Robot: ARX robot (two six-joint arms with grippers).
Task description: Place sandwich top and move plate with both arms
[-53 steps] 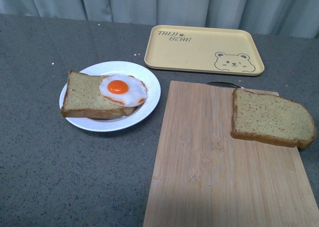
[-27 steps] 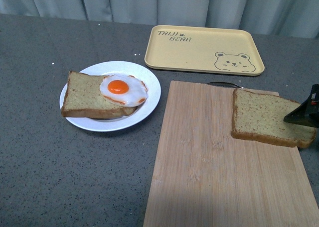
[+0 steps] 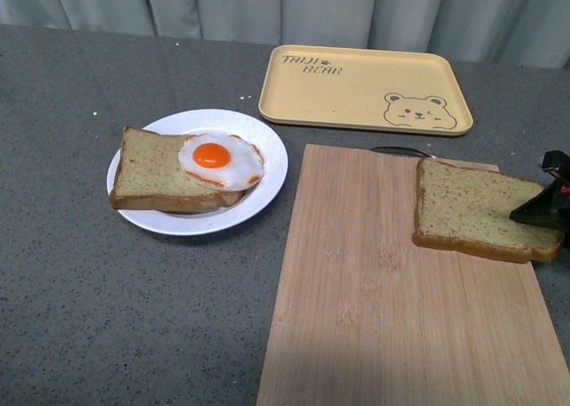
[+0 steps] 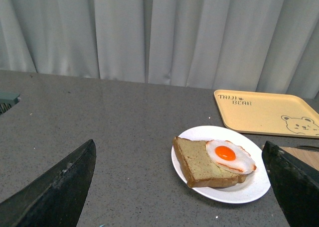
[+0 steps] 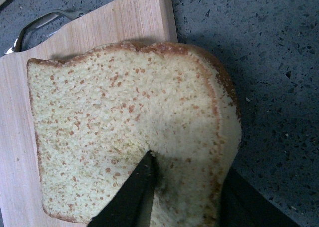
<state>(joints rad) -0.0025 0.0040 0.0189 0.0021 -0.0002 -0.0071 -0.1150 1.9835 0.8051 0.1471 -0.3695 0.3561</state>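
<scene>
Right end effector (image 3: pixel 539 208) edged inward, straddling sandwich top (image 3: pixel 472 208) domed end.

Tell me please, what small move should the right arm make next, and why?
Probably close the right gripper on the sandwich top. One finger lies over the slice's domed end, the other outside its crust past the edge of the cutting board, and the slice lies flat on the board, not yet lifted toward the plate.
</scene>
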